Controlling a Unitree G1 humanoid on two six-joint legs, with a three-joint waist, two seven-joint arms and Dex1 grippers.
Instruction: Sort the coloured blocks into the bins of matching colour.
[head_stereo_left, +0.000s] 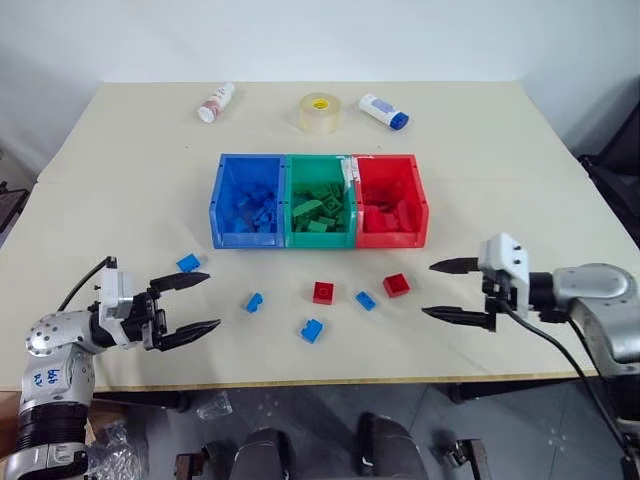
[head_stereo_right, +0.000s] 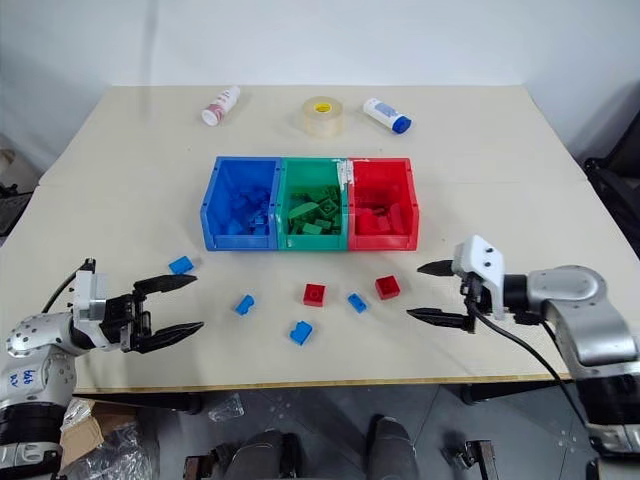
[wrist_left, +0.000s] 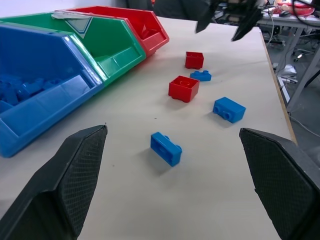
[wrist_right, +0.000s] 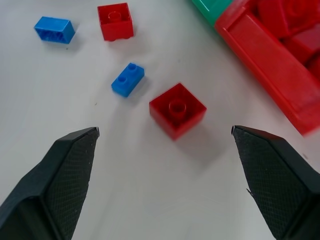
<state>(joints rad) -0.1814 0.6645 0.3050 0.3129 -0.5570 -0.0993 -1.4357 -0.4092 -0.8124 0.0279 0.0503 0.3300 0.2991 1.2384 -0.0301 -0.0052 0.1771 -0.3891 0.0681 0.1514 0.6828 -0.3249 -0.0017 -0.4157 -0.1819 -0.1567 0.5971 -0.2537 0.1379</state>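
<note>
Three joined bins stand mid-table: blue (head_stereo_left: 245, 239), green (head_stereo_left: 320, 240) and red (head_stereo_left: 390, 239), each holding blocks of its own colour. In front of them two red blocks (head_stereo_left: 323, 292) (head_stereo_left: 396, 285) and several blue blocks (head_stereo_left: 254, 302) (head_stereo_left: 312, 330) (head_stereo_left: 365, 300) (head_stereo_left: 188, 263) lie loose on the table. My left gripper (head_stereo_left: 212, 300) is open at the front left, just left of a blue block (wrist_left: 166, 148). Over at the front right, the right gripper (head_stereo_left: 428, 289) is also open and empty, and it faces the nearer red block (wrist_right: 177, 110).
At the back of the table lie two white bottles (head_stereo_left: 216, 102) (head_stereo_left: 384, 111) and a clear tape roll (head_stereo_left: 320, 113). The table's front edge (head_stereo_left: 330, 380) runs just below both grippers.
</note>
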